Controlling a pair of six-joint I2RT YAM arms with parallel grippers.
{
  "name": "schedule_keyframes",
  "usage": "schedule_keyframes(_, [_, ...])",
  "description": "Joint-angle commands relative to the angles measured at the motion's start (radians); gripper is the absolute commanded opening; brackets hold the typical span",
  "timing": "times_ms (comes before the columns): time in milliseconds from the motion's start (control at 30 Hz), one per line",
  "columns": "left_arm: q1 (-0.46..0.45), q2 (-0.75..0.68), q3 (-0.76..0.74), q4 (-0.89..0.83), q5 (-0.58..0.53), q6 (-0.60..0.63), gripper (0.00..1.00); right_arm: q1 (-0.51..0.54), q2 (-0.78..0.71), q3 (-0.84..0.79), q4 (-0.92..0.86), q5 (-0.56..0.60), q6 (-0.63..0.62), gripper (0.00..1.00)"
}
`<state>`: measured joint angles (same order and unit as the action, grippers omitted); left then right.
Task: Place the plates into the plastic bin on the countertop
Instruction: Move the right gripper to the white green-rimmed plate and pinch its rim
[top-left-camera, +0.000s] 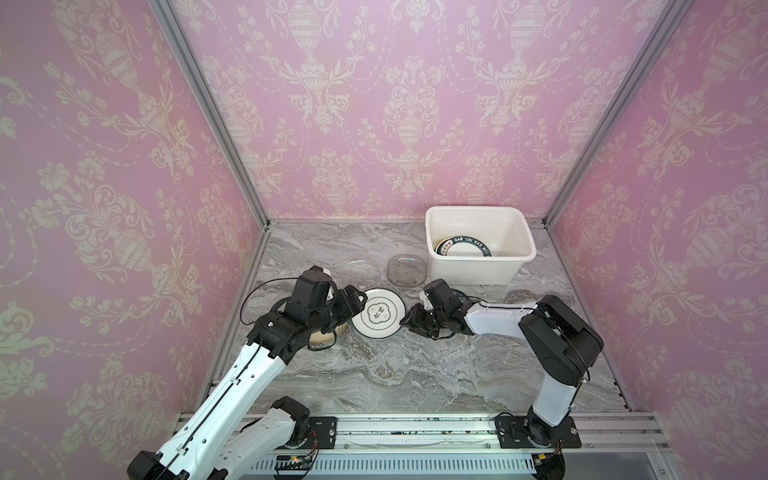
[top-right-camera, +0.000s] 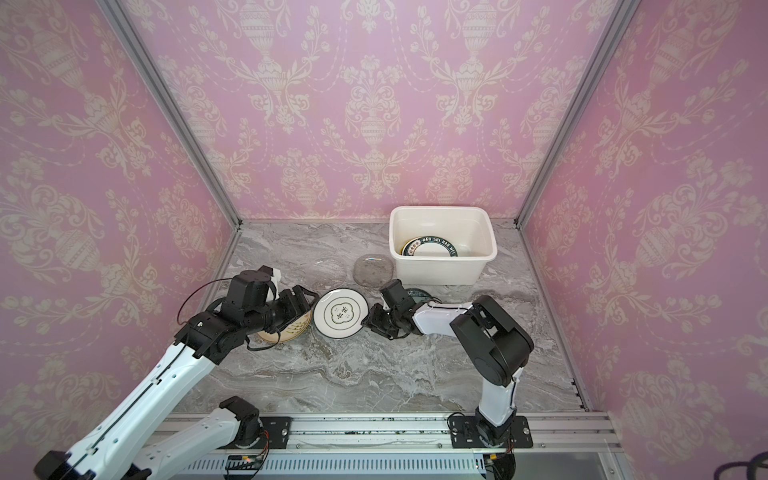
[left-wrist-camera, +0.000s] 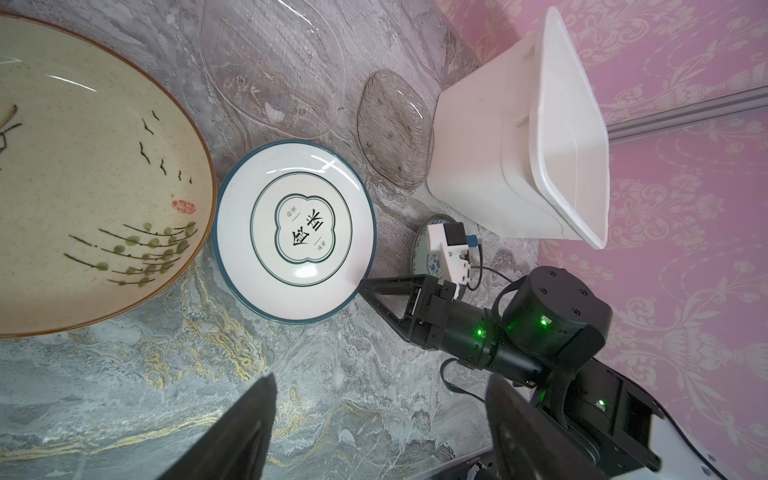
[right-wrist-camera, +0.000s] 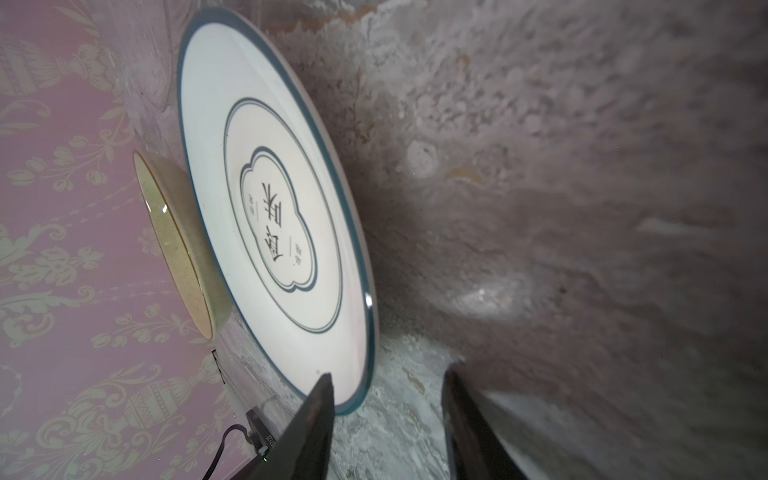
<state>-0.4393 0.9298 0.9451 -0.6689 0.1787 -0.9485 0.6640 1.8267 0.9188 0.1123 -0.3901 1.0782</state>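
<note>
Pink damask wallpaper closes in the grey marbled desk (top-left-camera: 415, 374) on three sides. We judge the step in hand to be picking up the teal-rimmed plate (top-left-camera: 377, 318), which lies flat near the middle of the desk, just beside the cream plate (left-wrist-camera: 83, 187).

The right claw (right-wrist-camera: 388, 374) straddles its rim, one finger over the face and the other beyond the edge. Its jaws are apart and not yet clamped. To do this well, we would get the outer finger fully under the rim before pinching. Then we would tilt up gently so the plate does not skate into its neighbour. The left claw (left-wrist-camera: 382, 380) hangs released, holding nothing.

The white bin (top-left-camera: 473, 272) stands at the back right, well apart from the teal-rimmed plate. Inside it lies a dark-rimmed lettered plate (top-left-camera: 463, 248), seemingly atop another. Outside, a clear glass plate (top-left-camera: 361, 266) and a smoky glass plate (top-left-camera: 407, 270) lie near the bin.
</note>
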Motion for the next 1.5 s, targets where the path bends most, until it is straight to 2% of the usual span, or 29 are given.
schedule_keyframes(0, [0.01, 0.012, -0.011, 0.004, 0.023, 0.01, 0.81, 0.008, 0.044, 0.027, 0.008, -0.008, 0.008, 0.39])
schedule_keyframes(400, [0.013, 0.014, -0.027, 0.019, 0.036, 0.011, 0.81, 0.008, 0.088, 0.109, -0.223, 0.05, -0.014, 0.0])
schedule_keyframes(700, [0.016, 0.02, -0.042, 0.024, 0.047, 0.034, 0.81, 0.0, 0.028, 0.161, -0.492, 0.069, -0.133, 0.0])
schedule_keyframes(867, [0.016, 0.043, -0.045, -0.02, 0.07, 0.102, 0.81, -0.016, 0.004, 0.217, -0.681, 0.014, -0.249, 0.0])
schedule_keyframes(1033, [0.016, 0.064, -0.044, -0.08, 0.115, 0.175, 0.81, -0.018, -0.03, 0.277, -0.846, 0.01, -0.364, 0.0])
schedule_keyframes(1233, [0.017, 0.064, -0.085, -0.087, 0.165, 0.198, 0.79, -0.03, -0.136, 0.182, -0.817, -0.033, -0.379, 0.0])
schedule_keyframes(1467, [0.016, 0.045, -0.177, 0.001, 0.201, 0.188, 0.78, -0.057, -0.244, 0.078, -0.656, -0.135, -0.341, 0.0])
